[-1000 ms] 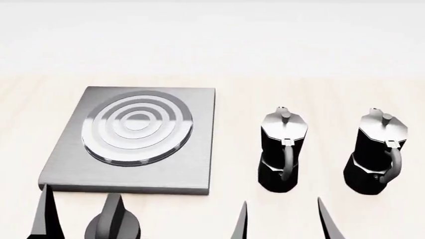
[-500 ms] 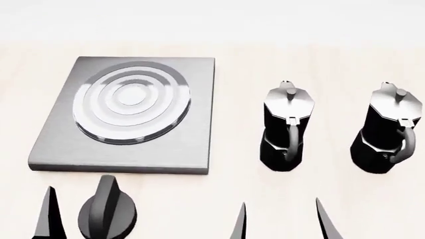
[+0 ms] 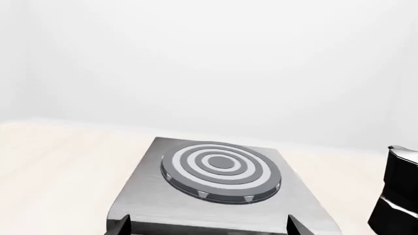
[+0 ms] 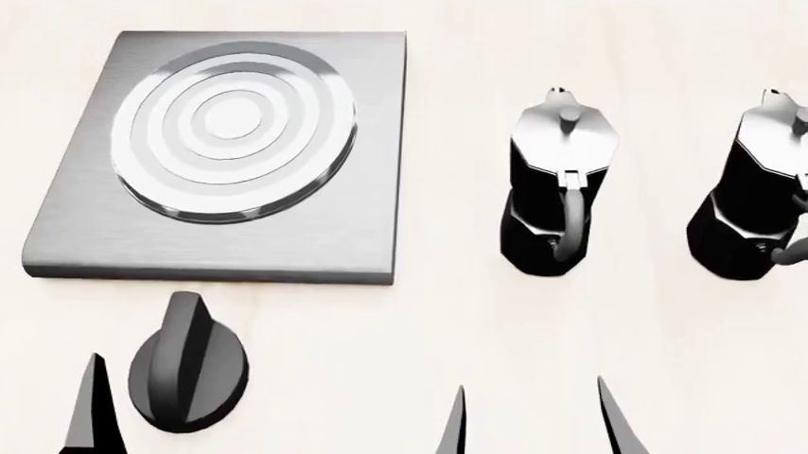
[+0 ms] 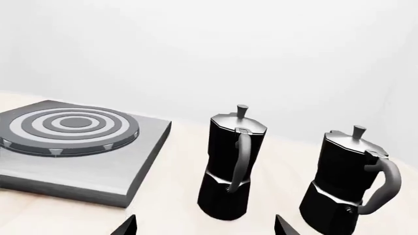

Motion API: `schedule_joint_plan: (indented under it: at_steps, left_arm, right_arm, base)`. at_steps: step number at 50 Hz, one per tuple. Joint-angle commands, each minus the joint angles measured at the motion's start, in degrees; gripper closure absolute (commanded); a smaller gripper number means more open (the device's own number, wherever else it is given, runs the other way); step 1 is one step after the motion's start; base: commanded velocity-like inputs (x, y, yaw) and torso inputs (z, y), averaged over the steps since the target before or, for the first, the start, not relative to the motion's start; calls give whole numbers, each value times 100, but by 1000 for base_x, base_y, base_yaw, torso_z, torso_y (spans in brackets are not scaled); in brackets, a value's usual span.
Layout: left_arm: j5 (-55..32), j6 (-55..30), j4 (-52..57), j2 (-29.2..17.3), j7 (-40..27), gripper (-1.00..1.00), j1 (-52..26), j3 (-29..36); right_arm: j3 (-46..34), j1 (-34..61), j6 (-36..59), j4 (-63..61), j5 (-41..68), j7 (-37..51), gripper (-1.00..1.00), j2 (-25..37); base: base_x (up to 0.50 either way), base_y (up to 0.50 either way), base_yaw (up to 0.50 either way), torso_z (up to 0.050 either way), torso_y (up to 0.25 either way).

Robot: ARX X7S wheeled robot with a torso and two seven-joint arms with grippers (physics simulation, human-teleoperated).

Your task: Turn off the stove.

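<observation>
The stove is a flat brushed-grey plate (image 4: 347, 232) with a round ringed burner (image 4: 227, 118), lying at the far left of the pale table. Its black ridged knob (image 4: 189, 374) sits apart, on the table just in front of the plate. Beside the knob on its left shows one dark fingertip (image 4: 95, 411) of my left gripper. In the left wrist view my left gripper (image 3: 207, 226) is open and faces the plate's near edge (image 3: 216, 223); the knob does not show there. My right gripper (image 4: 536, 426) is open and empty, short of the nearer moka pot.
Two black-and-silver moka pots (image 4: 555, 189) (image 4: 758, 203) stand upright to the right of the plate, handles toward me. In the right wrist view the pots (image 5: 232, 166) (image 5: 346, 183) rise just beyond my right gripper (image 5: 203, 226). A pot's edge (image 3: 398, 196) shows in the left wrist view.
The head view has tipped downward: plate and pots slid up the picture, and the whole knob came into sight. The fingertips hold the same places in the frame.
</observation>
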Motion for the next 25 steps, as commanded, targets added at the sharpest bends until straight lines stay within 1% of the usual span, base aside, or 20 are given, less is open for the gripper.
schedule_joint_plan:
  at_steps: [1,10,17,25]
  left_arm:
    - [-68,-87,5,61,126,-100,-54,-143]
    - [-57,-40,23,31,105,-100,5,-82]
    - [-168,-198,100,42,-9,-100,-70,-94]
    - [-378,-464,517,46,-211,-100,-187,-114]
  right_arm:
    - [110,-3,-20,-28,-41,-104,-100,-77]
    - [75,16,-18,-12,-35,-93,-100,-59]
    - [60,21,-31,14,-15,-84,-100,-43]
    - [37,34,-30,43,-3,-71,-100,-29]
  base:
    - [0,0,0,0,-137]
    - [0,0,0,0,-126]
    - [0,0,0,0,-4]
    - [0,0,0,0,0]
